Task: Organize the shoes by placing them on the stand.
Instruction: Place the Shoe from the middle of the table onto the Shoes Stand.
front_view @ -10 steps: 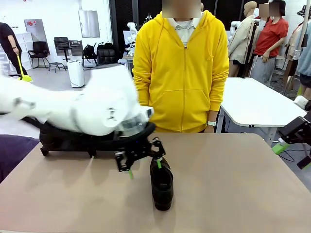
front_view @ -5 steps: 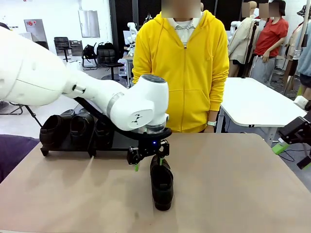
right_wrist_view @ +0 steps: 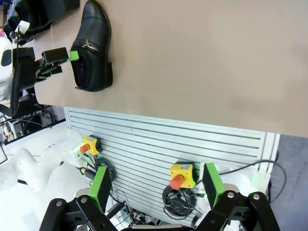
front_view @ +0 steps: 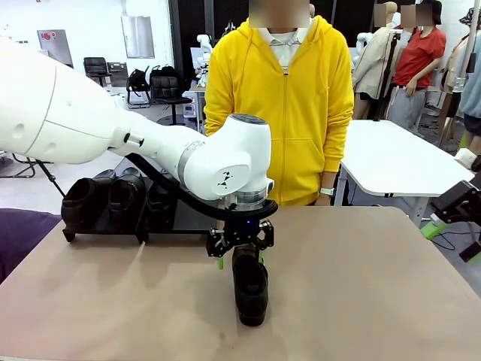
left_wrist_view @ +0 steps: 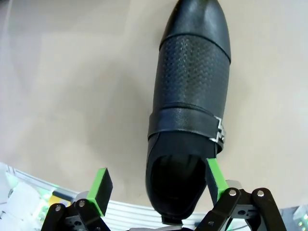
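On the tan table [front_view: 361,301], left claw [left_wrist_view: 159,185] spread wide astride unbranded shoe [left_wrist_view: 190,110], right claw [right_wrist_view: 156,185] apart.

Person in yellow hoodie [front_view: 282,113], tan table [front_view: 376,286]

Front view faces across table [front_view: 361,301] toward person [front_view: 282,105], left wrist close above shoe [left_wrist_view: 190,110], right wrist off the table edge, all sharing that shoe
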`<act>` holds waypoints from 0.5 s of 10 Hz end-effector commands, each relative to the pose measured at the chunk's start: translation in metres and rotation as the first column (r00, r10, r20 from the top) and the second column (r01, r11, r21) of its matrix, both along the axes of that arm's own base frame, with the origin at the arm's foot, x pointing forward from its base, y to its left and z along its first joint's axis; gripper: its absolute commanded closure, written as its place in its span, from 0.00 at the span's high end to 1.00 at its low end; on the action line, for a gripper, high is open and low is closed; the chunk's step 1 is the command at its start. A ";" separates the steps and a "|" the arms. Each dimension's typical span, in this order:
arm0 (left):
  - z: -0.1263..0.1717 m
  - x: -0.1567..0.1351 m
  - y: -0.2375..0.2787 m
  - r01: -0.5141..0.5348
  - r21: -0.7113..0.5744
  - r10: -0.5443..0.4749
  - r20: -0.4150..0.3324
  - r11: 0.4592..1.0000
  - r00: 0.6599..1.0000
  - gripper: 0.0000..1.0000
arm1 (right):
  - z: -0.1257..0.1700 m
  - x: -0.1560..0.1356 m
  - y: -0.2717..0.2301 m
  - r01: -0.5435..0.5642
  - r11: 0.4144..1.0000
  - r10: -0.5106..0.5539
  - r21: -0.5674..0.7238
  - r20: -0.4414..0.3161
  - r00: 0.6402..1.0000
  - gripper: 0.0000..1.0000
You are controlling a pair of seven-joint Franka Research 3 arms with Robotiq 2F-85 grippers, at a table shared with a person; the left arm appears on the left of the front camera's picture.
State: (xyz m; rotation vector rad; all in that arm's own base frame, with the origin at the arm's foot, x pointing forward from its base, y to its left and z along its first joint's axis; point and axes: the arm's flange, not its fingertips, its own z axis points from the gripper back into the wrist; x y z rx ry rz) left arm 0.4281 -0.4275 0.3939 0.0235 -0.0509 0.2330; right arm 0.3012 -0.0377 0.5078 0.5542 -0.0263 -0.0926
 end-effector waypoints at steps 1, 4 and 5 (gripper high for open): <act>0.003 -0.007 0.020 0.077 -0.007 -0.077 -0.041 0.997 0.996 1.00 | 0.004 0.002 -0.002 -0.023 0.999 0.023 0.031 0.011 1.000 1.00; -0.005 -0.010 0.026 0.094 0.002 -0.094 -0.049 0.996 0.994 1.00 | 0.004 0.002 -0.002 -0.023 0.999 0.023 0.031 0.011 1.000 1.00; -0.011 -0.009 0.028 0.087 -0.002 -0.087 -0.066 0.996 0.994 1.00 | 0.004 0.002 -0.002 -0.023 0.999 0.023 0.031 0.011 1.000 1.00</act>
